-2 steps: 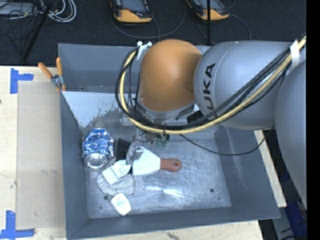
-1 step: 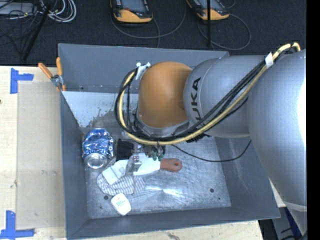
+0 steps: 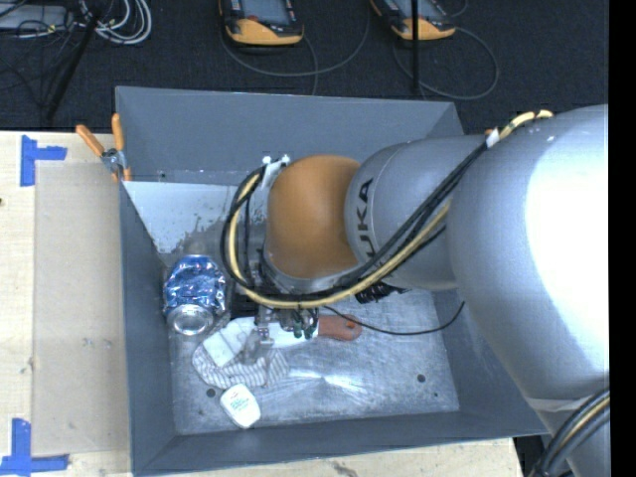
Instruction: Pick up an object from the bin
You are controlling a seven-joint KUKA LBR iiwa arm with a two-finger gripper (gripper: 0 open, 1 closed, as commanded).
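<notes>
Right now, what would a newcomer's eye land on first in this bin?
The grey arm with its orange wrist cover hangs over the middle of the bin. A crushed blue can lies left of the gripper; below it lie a crumpled whitish cloth and a small white packet.

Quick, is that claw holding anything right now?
Claw: cannot be told; it hangs over the cloth, beside the crushed blue can.

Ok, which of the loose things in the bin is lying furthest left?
The crushed blue can, lying on its side; the striped cloth and the white tag lie further right.
</notes>
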